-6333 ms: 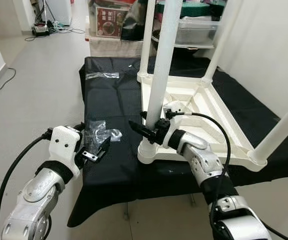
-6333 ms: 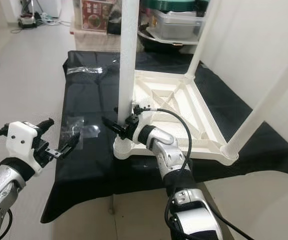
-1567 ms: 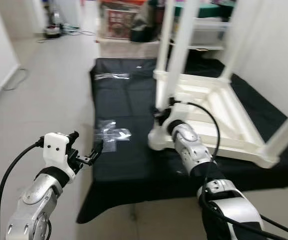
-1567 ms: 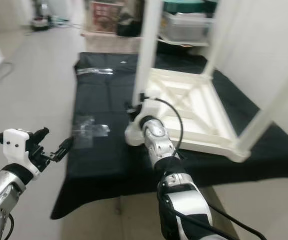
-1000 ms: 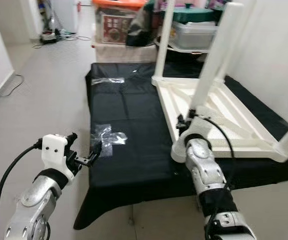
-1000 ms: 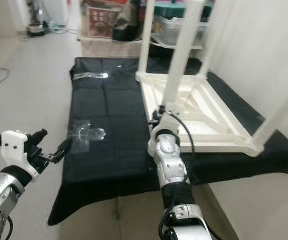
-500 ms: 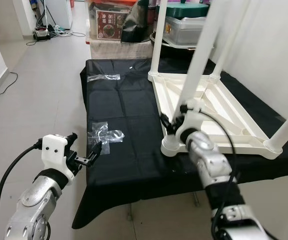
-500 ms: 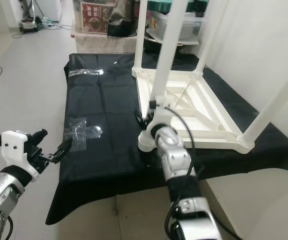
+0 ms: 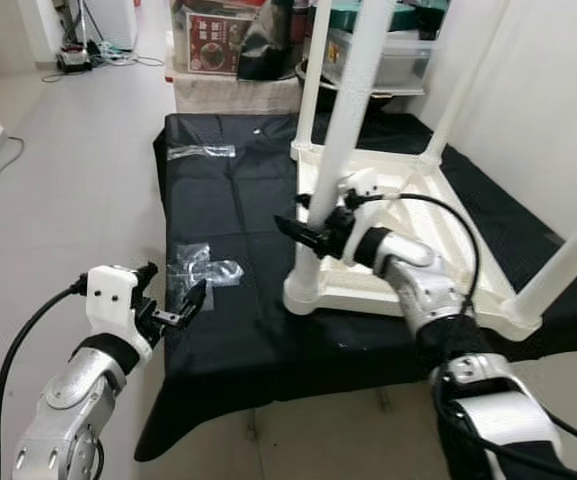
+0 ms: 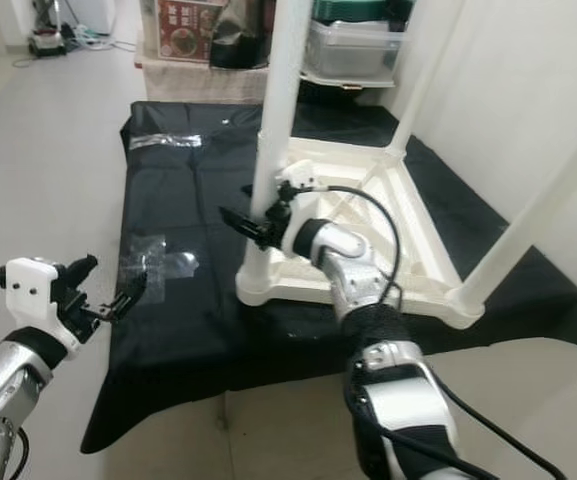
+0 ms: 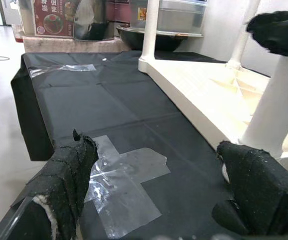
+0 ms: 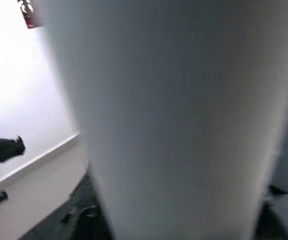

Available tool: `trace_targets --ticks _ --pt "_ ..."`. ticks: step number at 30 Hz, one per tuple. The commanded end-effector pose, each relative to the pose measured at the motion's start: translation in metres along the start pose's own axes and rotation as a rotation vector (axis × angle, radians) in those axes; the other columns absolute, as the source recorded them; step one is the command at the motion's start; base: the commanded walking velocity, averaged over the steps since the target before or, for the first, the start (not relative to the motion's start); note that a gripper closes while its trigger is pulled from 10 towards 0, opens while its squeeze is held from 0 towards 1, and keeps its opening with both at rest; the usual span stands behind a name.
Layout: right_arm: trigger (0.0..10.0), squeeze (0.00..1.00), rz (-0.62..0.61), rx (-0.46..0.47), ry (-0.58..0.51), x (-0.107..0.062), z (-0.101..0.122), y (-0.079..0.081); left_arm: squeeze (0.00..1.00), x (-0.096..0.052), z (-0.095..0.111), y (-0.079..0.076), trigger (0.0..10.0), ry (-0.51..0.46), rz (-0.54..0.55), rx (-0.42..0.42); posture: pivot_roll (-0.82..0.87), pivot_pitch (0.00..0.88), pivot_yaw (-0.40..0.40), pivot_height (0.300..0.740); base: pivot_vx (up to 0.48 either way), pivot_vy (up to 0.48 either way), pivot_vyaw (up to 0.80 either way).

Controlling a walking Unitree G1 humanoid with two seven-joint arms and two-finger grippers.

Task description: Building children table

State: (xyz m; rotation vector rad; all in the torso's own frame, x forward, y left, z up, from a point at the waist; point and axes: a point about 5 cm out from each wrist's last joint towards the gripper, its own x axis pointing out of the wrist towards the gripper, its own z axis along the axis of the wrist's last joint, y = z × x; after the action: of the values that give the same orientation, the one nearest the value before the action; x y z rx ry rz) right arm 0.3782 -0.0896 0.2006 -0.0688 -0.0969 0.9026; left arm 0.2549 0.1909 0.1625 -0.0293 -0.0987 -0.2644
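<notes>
The white plastic children's table (image 9: 408,235) lies upside down on the black cloth-covered surface (image 9: 218,215), its four round white legs pointing up, so assembly looks nearly done, with perhaps only tightening left. The right gripper (image 9: 303,232) is closed around the near white leg (image 9: 343,130) just above its socket. At eight o'clock from there, the left gripper (image 9: 183,305) hangs wide and empty near a cross of clear tape.
</notes>
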Motion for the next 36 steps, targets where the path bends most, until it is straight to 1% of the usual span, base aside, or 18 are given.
trace_targets --ticks 1,2,3,4,5,6,7,12,13,14,15,19,20,23,24,26,29,36 --pt "0.0 0.0 -0.14 0.014 0.091 0.006 -0.015 0.0 0.0 0.0 -0.004 -0.003 10.0 0.005 0.001 -0.014 0.17 0.0 -0.14 0.74 0.0 0.0 0.0" --pt "0.0 0.0 -0.291 0.006 0.139 0.004 -0.02 -0.009 0.0 -0.001 -0.004 -0.002 10.0 0.004 0.002 -0.014 0.17 0.0 -0.14 0.74 0.0 0.0 0.0" --pt "0.0 0.0 -0.291 0.006 0.139 0.004 -0.02 -0.009 0.0 -0.001 -0.004 -0.002 10.0 0.004 0.002 -0.014 0.17 0.0 -0.14 0.74 0.0 0.0 0.0" --pt "0.0 0.0 -0.559 0.052 0.203 -0.008 -0.029 -0.026 0.0 -0.002 -0.003 -0.002 10.0 0.004 0.002 -0.014 0.15 0.0 -0.133 0.74 0.0 0.0 0.0" --pt "0.0 0.0 -0.559 0.052 0.203 -0.008 -0.029 -0.026 0.0 -0.002 -0.003 -0.002 10.0 0.004 0.002 -0.014 0.15 0.0 -0.133 0.74 0.0 0.0 0.0" --pt "0.0 0.0 -0.918 0.129 0.304 -0.04 -0.05 -0.043 0.0 -0.002 -0.002 -0.003 10.0 0.002 0.001 -0.014 0.15 0.0 -0.129 0.74 0.0 0.0 0.0" --pt "0.0 0.0 -1.115 0.147 0.36 -0.069 -0.065 -0.043 0.0 -0.002 -0.002 -0.003 10.0 0.0 0.001 -0.015 0.14 0.0 -0.126 0.74 0.0 0.0 0.0" --pt "0.0 0.0 -1.133 0.129 0.355 -0.079 -0.065 -0.027 0.0 -0.002 -0.001 -0.003 10.0 -0.001 -0.002 -0.017 0.13 0.0 -0.118 0.74 0.0 0.0 0.0" --pt "5.2 0.0 -1.092 0.13 0.347 -0.075 -0.062 -0.022 0.0 -0.002 -0.001 -0.003 10.0 0.0 -0.002 -0.017 0.12 0.0 -0.112 0.74 0.0 0.0 0.0" --pt "5.2 0.0 -1.092 0.13 0.347 -0.075 -0.062 -0.022 0.0 -0.002 -0.001 -0.003 10.0 0.0 -0.002 -0.017 0.12 0.0 -0.112 0.74 0.0 0.0 0.0" --pt "10.0 0.0 -1.007 0.12 0.347 -0.068 -0.06 -0.015 0.0 -0.002 -0.001 -0.003 10.0 0.0 -0.002 -0.018 0.12 0.0 -0.109 0.74 0.0 0.0 0.0" --pt "10.0 0.0 -0.814 0.102 0.198 -0.052 -0.046 -0.002 0.0 -0.002 -0.002 -0.003 10.0 -0.001 -0.003 -0.02 0.11 0.0 -0.112 0.74 0.0 0.0 0.0" --pt "10.0 1.0 -0.755 0.113 0.126 -0.043 -0.035 -0.003 0.0 -0.002 -0.002 -0.003 10.0 -0.003 -0.002 -0.022 0.12 0.0 -0.115 0.74 0.0 0.0 0.0" --pt "10.0 1.0 -0.731 0.123 0.112 -0.039 -0.028 -0.006 0.0 -0.001 -0.002 -0.003 10.0 -0.004 -0.002 -0.022 0.12 0.0 -0.117 0.74 0.0 0.0 0.0" --pt "10.0 0.0 -0.631 0.122 0.079 -0.032 -0.015 -0.009 0.0 -0.001 -0.002 -0.003 10.0 -0.005 -0.001 -0.023 0.12 0.0 -0.117 0.74 0.0 0.0 0.0" --pt "10.0 0.0 -0.545 0.125 0.041 -0.028 -0.003 -0.013 0.0 -0.001 -0.002 -0.003 10.0 -0.006 -0.001 -0.024 0.11 0.0 -0.115 0.74 0.0 0.0 0.0" --pt "10.0 0.0 -0.125 0.104 -0.022 -0.025 0.01 -0.01 0.0 0.001 -0.001 -0.004 10.0 -0.01 -0.01 -0.029 0.12 0.0 -0.113 0.74 0.0 0.0 0.0" --pt "9.5 0.0 0.162 0.023 0.088 -0.023 -0.02 0.011 0.0 0.002 -0.002 -0.005 10.0 -0.008 -0.016 -0.029 0.14 0.0 -0.12 0.74 0.0 0.0 0.0"
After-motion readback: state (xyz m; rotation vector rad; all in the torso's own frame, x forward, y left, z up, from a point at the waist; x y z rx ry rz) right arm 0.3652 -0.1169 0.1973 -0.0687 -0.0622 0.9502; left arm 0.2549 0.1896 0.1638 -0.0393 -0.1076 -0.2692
